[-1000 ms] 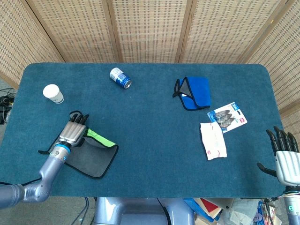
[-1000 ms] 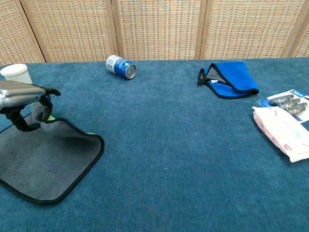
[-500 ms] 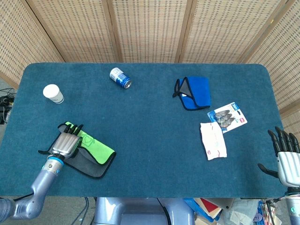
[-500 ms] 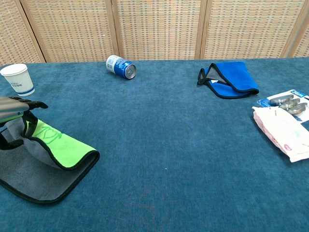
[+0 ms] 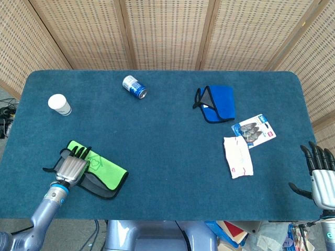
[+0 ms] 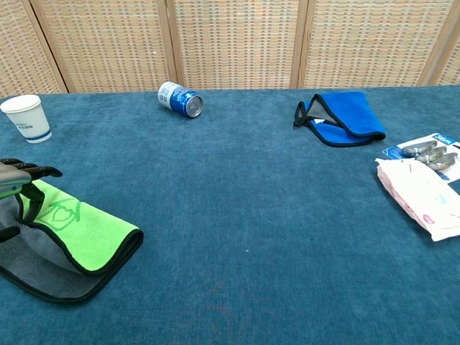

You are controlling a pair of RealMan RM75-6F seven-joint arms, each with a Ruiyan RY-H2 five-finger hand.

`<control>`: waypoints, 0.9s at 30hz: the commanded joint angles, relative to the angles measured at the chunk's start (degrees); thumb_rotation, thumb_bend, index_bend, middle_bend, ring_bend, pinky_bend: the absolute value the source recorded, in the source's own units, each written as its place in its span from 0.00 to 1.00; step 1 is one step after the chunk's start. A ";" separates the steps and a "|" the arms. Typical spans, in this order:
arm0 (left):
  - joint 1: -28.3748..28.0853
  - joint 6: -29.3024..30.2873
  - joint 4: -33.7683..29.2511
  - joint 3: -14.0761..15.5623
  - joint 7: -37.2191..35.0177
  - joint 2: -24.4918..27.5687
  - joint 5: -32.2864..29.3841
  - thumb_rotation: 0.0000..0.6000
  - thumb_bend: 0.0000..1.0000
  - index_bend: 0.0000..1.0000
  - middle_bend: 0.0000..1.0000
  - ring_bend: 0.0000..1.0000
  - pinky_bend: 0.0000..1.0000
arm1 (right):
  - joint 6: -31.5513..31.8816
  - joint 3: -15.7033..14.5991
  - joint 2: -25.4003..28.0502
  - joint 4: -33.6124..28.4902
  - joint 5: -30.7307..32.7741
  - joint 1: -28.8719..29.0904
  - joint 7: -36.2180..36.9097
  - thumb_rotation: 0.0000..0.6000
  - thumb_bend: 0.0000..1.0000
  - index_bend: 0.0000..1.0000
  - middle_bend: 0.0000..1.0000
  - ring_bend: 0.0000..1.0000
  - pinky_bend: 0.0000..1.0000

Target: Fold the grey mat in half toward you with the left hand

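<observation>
Table (image 5: 167,130): blue carpet-like top, woven screens behind it; I see all of it from the head camera.
Mat (image 5: 102,170): at my near-left corner, doubled over, bright green underside up, grey layer with black edging showing beneath along the near and right edges (the fold runs along the far edge in the chest view (image 6: 79,237)).
Blue cloth (image 5: 219,103): far right of centre, folded, black trim, well apart from the mat.
Left hand (image 5: 72,166): lying on the left end of the mat, fingers stretched out flat over the green; in the chest view (image 6: 16,180) the fingers sit over the mat's lifted edge with the thumb under it, so I read it as holding that edge.
Right hand (image 5: 320,175): off the near-right table edge, fingers spread and pointing up, holding nothing.
White packet (image 5: 238,156): near right, flat on the table.
Blister card (image 5: 254,130): just beyond the packet, its corner touching or overlapping it (I cannot tell which).
Can (image 5: 134,87): far side, left of centre, on its side.
Cup (image 5: 59,104): far left, upright, beyond the mat.
</observation>
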 commanded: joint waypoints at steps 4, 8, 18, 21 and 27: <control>0.97 -0.38 -0.52 0.52 0.31 0.14 0.65 1.00 0.47 0.62 0.00 0.00 0.00 | 0.14 -0.01 0.23 -0.19 -0.14 -0.10 0.28 1.00 0.00 0.00 0.00 0.00 0.00; 1.41 -0.40 -1.04 0.55 0.72 0.37 0.86 1.00 0.47 0.62 0.00 0.00 0.00 | 0.19 -0.05 0.29 -0.30 -0.23 -0.14 0.30 1.00 0.00 0.00 0.00 0.00 0.00; 2.05 -0.87 -1.00 0.48 2.28 0.38 0.67 1.00 0.47 0.62 0.00 0.00 0.00 | 0.50 -0.07 0.47 -0.46 -0.46 -0.31 0.50 1.00 0.00 0.00 0.00 0.00 0.00; 2.00 -1.40 -1.02 0.57 3.00 0.49 0.34 1.00 0.47 0.61 0.00 0.00 0.00 | 0.49 -0.07 0.55 -0.51 -0.44 -0.34 0.59 1.00 0.00 0.00 0.00 0.00 0.00; 1.96 -2.21 -1.61 0.64 3.59 1.19 -0.22 1.00 0.44 0.04 0.00 0.00 0.00 | 0.50 -0.08 0.60 -0.58 -0.53 -0.35 0.57 1.00 0.00 0.00 0.00 0.00 0.00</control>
